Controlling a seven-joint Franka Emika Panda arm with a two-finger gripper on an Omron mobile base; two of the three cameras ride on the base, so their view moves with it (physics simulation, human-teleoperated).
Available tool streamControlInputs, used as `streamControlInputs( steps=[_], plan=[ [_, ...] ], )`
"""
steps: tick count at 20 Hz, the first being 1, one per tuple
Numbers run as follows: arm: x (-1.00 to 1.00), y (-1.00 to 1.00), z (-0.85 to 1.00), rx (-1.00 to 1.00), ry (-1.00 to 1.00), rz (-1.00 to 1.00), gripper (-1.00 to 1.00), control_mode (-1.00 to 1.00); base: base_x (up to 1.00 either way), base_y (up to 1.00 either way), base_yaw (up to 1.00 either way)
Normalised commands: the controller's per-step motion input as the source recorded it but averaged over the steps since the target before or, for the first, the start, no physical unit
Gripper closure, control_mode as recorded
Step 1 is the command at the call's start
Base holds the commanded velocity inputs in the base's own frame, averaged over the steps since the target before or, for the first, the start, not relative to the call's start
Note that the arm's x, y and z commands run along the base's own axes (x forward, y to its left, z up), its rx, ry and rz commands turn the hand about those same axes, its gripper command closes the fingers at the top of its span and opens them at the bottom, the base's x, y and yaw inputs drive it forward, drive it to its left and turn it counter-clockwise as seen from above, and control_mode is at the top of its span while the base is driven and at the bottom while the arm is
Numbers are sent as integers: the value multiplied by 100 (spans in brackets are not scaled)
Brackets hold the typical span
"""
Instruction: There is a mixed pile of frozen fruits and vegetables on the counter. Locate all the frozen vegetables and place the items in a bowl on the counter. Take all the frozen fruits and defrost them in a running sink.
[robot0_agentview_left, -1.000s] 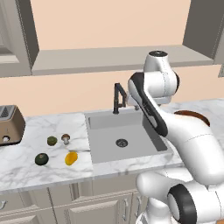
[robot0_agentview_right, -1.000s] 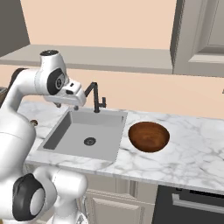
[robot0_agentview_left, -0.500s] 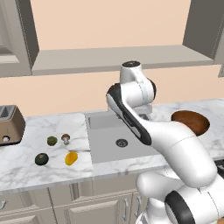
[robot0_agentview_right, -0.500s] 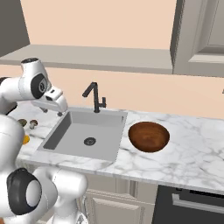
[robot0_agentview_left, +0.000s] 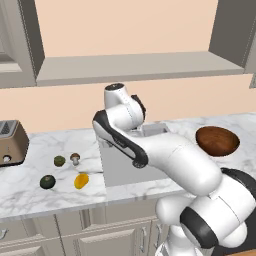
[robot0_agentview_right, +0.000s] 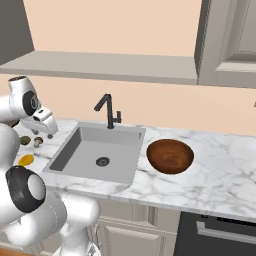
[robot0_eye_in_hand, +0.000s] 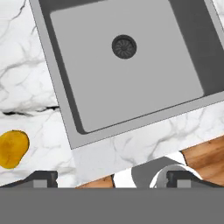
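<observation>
my gripper (robot0_eye_in_hand: 108, 177) is empty, with its two dark finger tips standing wide apart at the bottom of the hand view, one at 7 o'clock and one at 5 o'clock. nothing is between them, so i judge it is ready to take a first item.

in the hand view i look down on the sink (robot0_eye_in_hand: 127, 61), its round drain near 12 o'clock. the orange-yellow fruit (robot0_eye_in_hand: 12, 148) lies on the counter (robot0_eye_in_hand: 26, 87) at about 9 o'clock, just beside the basin's edge but not touching it.

from the left base view the four items lie together on the marble, at 9 o'clock from the basin: the mushroom (robot0_agentview_left: 75, 158) and the olive-green fruit (robot0_agentview_left: 59, 161) behind, the dark green ball (robot0_agentview_left: 47, 181) and the orange-yellow fruit in front. they lie apart from each other, which i think makes it easy to close on one without pushing another.

the bowl (robot0_agentview_right: 170, 155) stands on the other side of the sink, at 3 o'clock from it in the right base view, with nothing inside. the faucet (robot0_agentview_right: 107, 111) stands behind the basin; i cannot tell if water runs.

i judge the sorting is not yet begun, and the orange-yellow fruit is the nearest thing to reach for.
</observation>
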Motion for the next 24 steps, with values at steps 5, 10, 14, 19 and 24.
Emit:
streamControlInputs(
  steps=[5,10,14,19,24],
  plan=[
    [5,58,-59,18,3,3,-100,-100,0,0,0],
    [20,40,-38,19,-4,0,-100,-100,0,0,0],
    [22,27,-3,-2,0,1,-100,-100,0,0,0],
    [35,32,5,-12,16,9,-100,-100,0,0,0],
    [35,39,1,-12,19,9,-100,-100,0,0,0]
  ],
)
